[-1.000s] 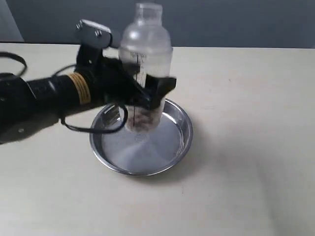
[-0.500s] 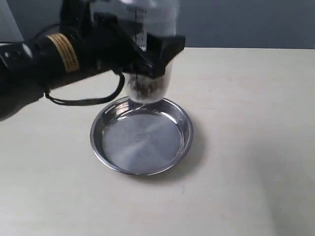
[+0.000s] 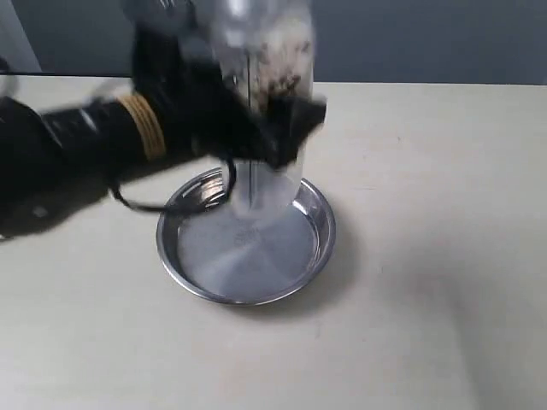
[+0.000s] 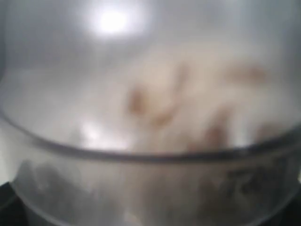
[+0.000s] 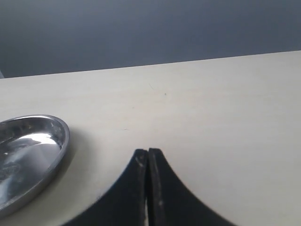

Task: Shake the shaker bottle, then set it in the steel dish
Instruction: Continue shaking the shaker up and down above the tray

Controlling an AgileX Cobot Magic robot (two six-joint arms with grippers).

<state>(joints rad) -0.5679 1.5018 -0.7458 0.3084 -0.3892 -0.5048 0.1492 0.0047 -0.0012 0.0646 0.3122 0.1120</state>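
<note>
My left claw [image 3: 265, 137] is clamped round the middle of the shaker bottle [image 3: 256, 77]. The bottle hangs roughly upright and blurred, with its brown bits [image 3: 282, 64] up near the top, so I judge this to be mid-shake. Directly below sits the steel dish [image 3: 248, 299] on the table [image 3: 427, 256]. Setting down looks like a straight drop along the bottle's long axis, with nothing in between. Farther right, my right claw [image 5: 148, 183] is pressed closed on nothing, off to the dish's side.
</note>
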